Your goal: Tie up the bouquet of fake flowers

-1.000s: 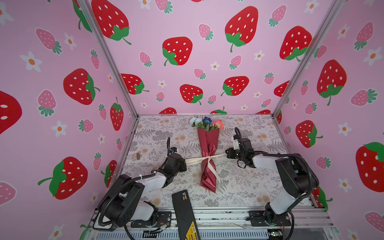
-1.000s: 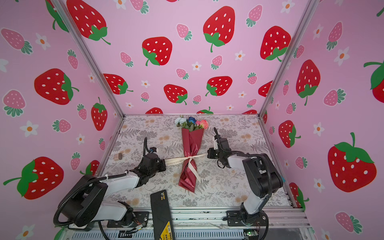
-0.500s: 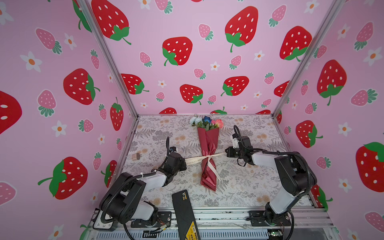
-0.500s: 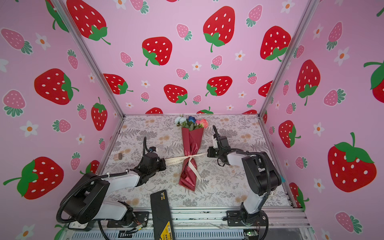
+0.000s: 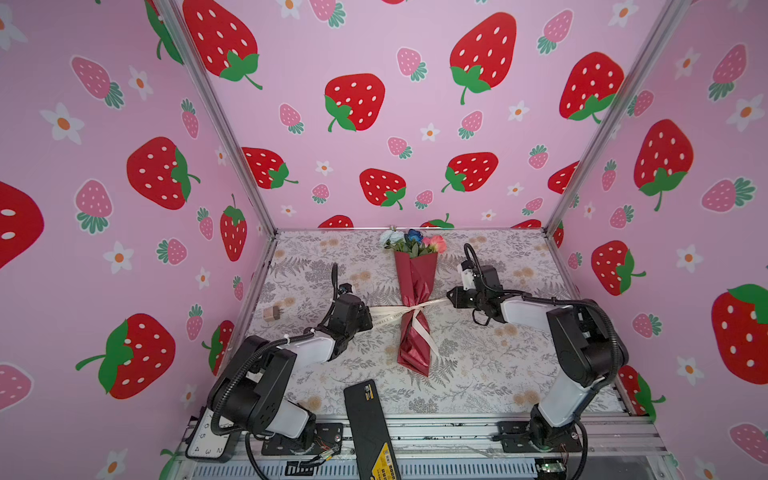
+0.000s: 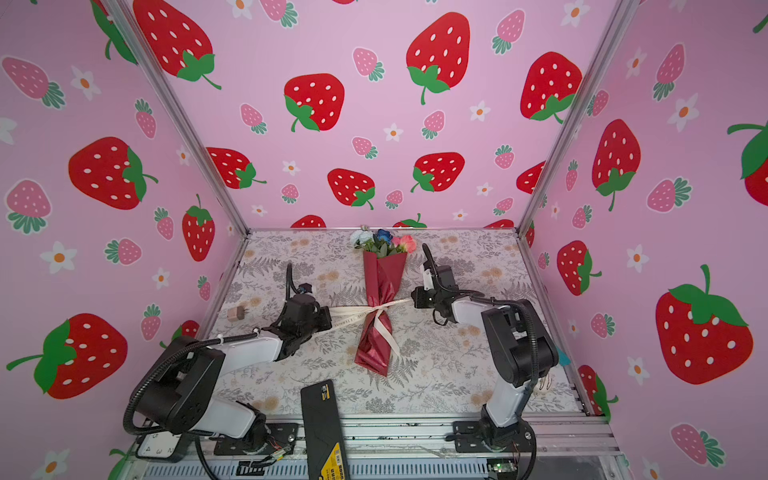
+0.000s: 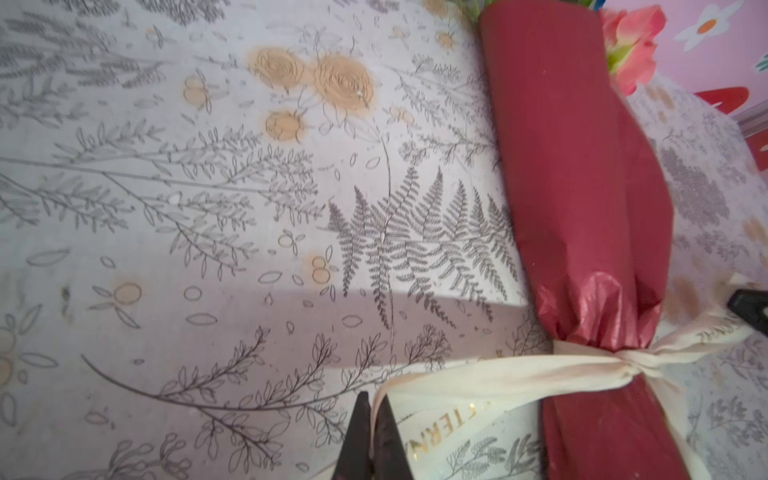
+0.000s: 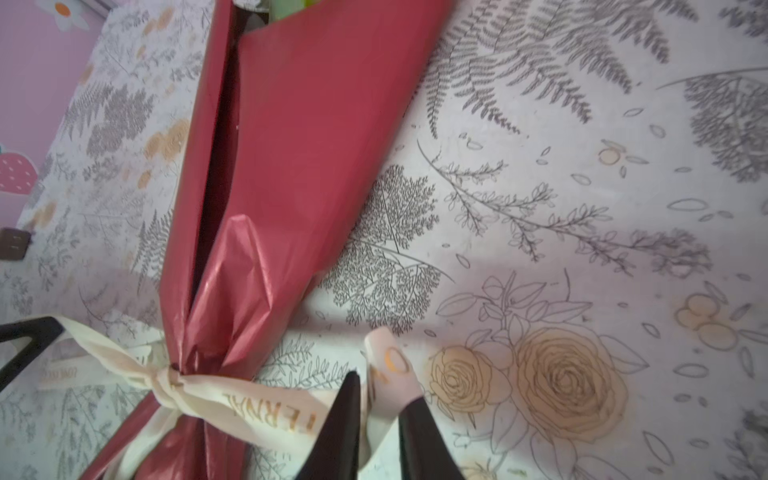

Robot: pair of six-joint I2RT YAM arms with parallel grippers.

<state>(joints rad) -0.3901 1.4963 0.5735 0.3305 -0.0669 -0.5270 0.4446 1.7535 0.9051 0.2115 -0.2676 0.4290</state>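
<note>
The bouquet of fake flowers [image 5: 415, 286] [image 6: 384, 282] lies along the middle of the table in dark red paper, with its blooms toward the back wall. A cream lettered ribbon [image 5: 409, 311] [image 7: 498, 378] [image 8: 266, 407] is knotted round its waist. My left gripper [image 5: 370, 320] [image 6: 329, 320] [image 7: 374, 403] is shut on the ribbon's left end, which runs taut to the knot. My right gripper [image 5: 449, 297] [image 6: 413, 298] [image 8: 380, 395] sits at the right end. Its jaws stand apart, and the ribbon's curled tip lies loose between them.
A small brown block [image 5: 272, 313] [image 6: 237, 313] lies near the table's left edge. A black device with a yellow label [image 5: 370, 424] sticks over the front rail. Strawberry-print walls close in the left, back and right sides.
My right gripper's jaws have parted, where they were shut on the ribbon's right end before. Both arms and the bouquet stay nearly where they were.
</note>
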